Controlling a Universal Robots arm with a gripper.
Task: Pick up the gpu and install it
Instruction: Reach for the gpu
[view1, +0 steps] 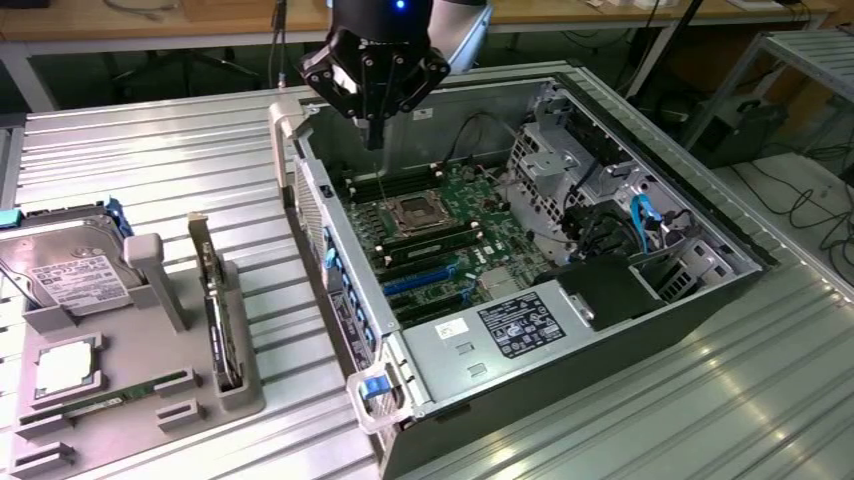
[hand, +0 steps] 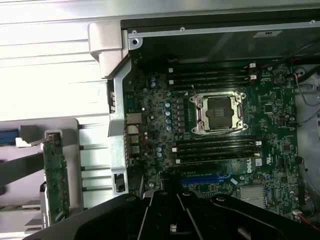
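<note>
**Gpu (view1: 214, 300) racked beside the case, gripper (view1: 374, 135) empty above it**

Just beside the computer case (view1: 310, 190), on the exterior view's left, the gpu stands on edge in a grey rack (view1: 154, 285) on the worktop (view1: 160, 160). Its top edge is free, probably so it can be pinched from above. The case lies on its side with its panel off, so the motherboard (view1: 441, 225) faces up. Over the case's far end hangs the gripper, fingers pressed together, holding nothing.
</note>
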